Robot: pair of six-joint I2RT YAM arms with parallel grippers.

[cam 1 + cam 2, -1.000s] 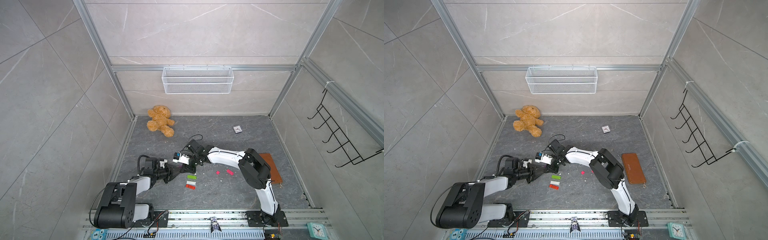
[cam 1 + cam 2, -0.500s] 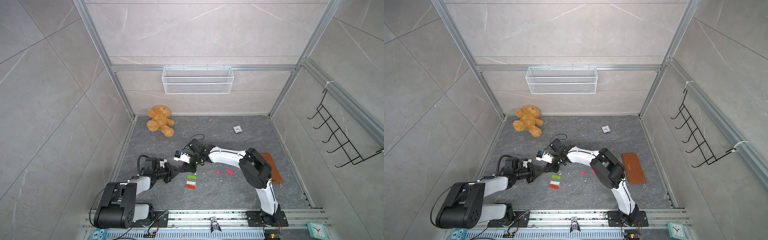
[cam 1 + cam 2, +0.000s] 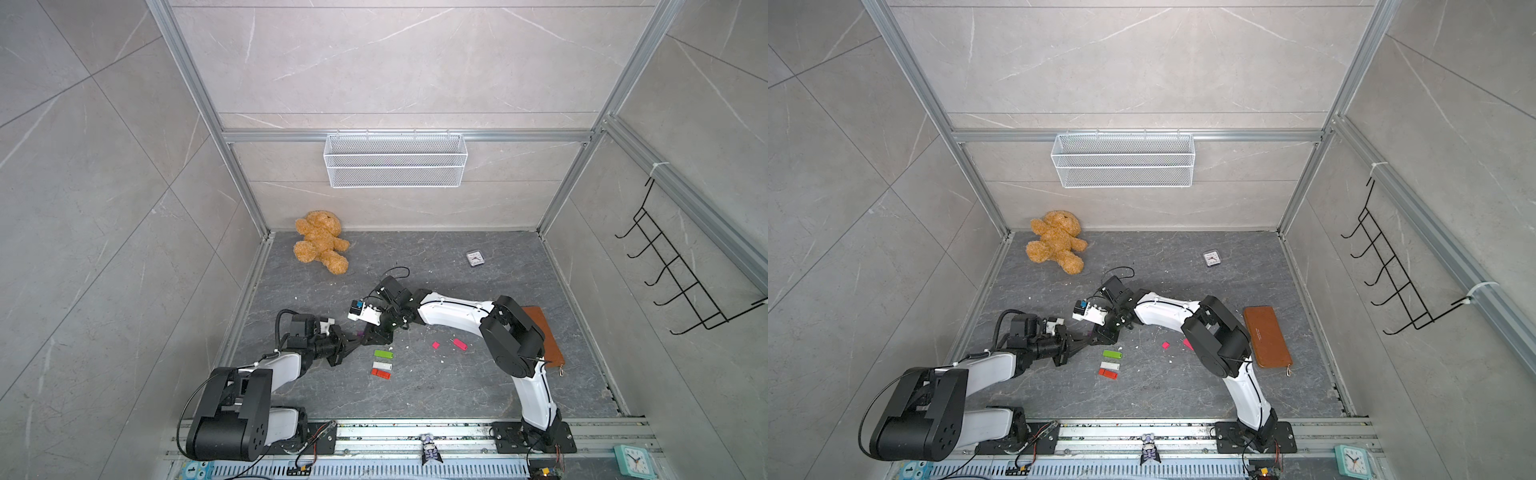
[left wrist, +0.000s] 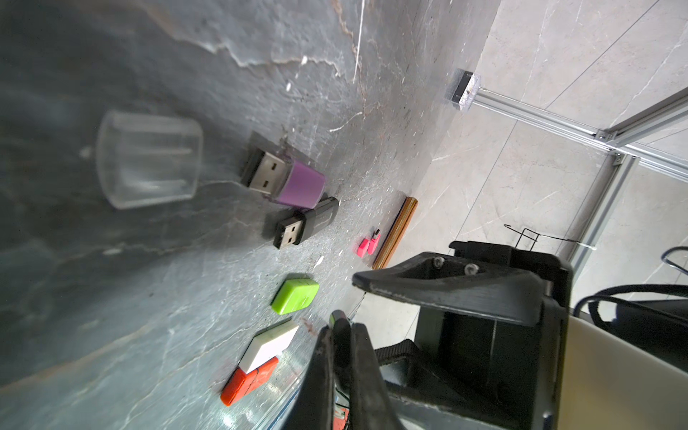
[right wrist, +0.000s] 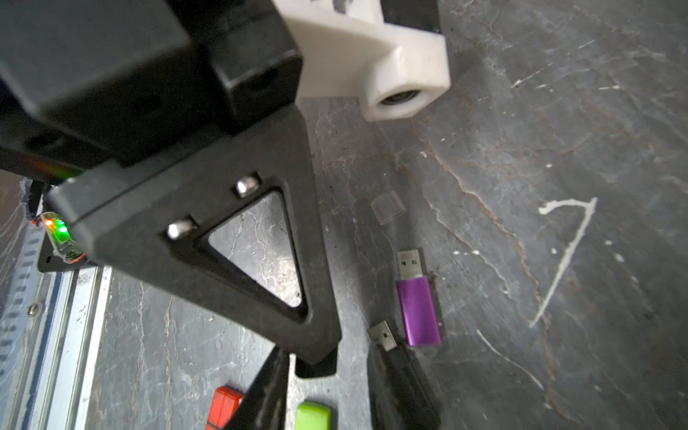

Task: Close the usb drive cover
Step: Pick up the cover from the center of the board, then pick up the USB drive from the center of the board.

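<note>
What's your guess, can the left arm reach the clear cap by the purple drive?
Probably yes: the clear cap lies uncovered on bare table, nothing touching it. The left gripper is shut and must open first.

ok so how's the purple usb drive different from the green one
The purple usb drive has its metal plug bare, with a clear cap lying apart from it; the green drive shows no plug. The purple usb drive lies beside the black drive; the green drive sits in a row with the white drive and red drive. Both lie on the floor, neither held.
</note>
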